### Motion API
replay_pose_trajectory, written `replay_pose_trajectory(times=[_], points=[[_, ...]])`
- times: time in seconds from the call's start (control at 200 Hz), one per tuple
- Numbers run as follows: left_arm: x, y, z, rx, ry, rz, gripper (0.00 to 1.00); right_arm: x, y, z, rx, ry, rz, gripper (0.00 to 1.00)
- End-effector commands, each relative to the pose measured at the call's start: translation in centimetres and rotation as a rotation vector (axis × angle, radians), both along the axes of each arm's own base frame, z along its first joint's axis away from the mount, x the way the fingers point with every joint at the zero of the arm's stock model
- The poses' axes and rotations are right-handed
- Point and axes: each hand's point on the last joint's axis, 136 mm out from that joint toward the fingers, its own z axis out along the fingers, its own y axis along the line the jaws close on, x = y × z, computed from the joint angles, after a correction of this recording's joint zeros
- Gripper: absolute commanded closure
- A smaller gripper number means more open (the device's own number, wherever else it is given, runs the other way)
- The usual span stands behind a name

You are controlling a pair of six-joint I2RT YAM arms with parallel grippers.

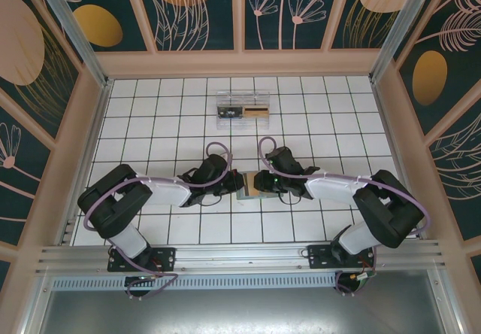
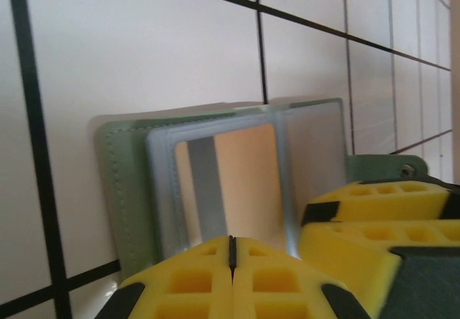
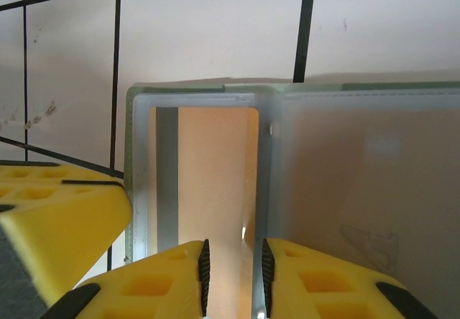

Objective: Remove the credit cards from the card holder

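The left jaws are closed pad to pad at the near edge of the card holder [image 2: 122,190]. Whether a thin leaf is nipped between them cannot be told. Their position suggests that the holder is being pinned flat and open.

The right jaws are set narrowly apart, with nothing gripped, over the near end of a tan credit card [image 3: 215,168]. This card is seated in a clear sleeve [image 3: 345,190] inside the holder. The narrow gap is judged to be lined up for a pinch on the card's edge.

The holder is laid open on the desk [image 1: 150,123], between the two arms. Well beyond it, a clear box [image 1: 243,99] contains a black card [image 1: 229,111] and a tan one. It is judged to be the place of deposit.
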Motion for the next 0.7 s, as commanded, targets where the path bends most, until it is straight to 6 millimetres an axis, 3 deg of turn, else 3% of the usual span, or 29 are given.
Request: replay_pose_trajectory(times=[0.0,0.47,0.505,0.691], points=[[-0.1,0.9,-1.6,0.088,0.054,0.040,1.00,0.9,0.7,1.1,0.030,-0.015,-0.009,0.70],[0.1,1.4,-2.6,0.189,0.104,0.067,1.00,0.9,0.7,1.0,0.031,-0.016,-0.006,0.69],[-0.2,1.6,-3.8,0.218,0.130,0.067,1.00,0.8,0.8,1.0,0.034,-0.015,-0.003,0.69],[-0.7,1.9,-4.9,0.243,0.159,0.064,1.00,0.9,0.8,0.7,0.030,-0.001,-0.006,0.69]])
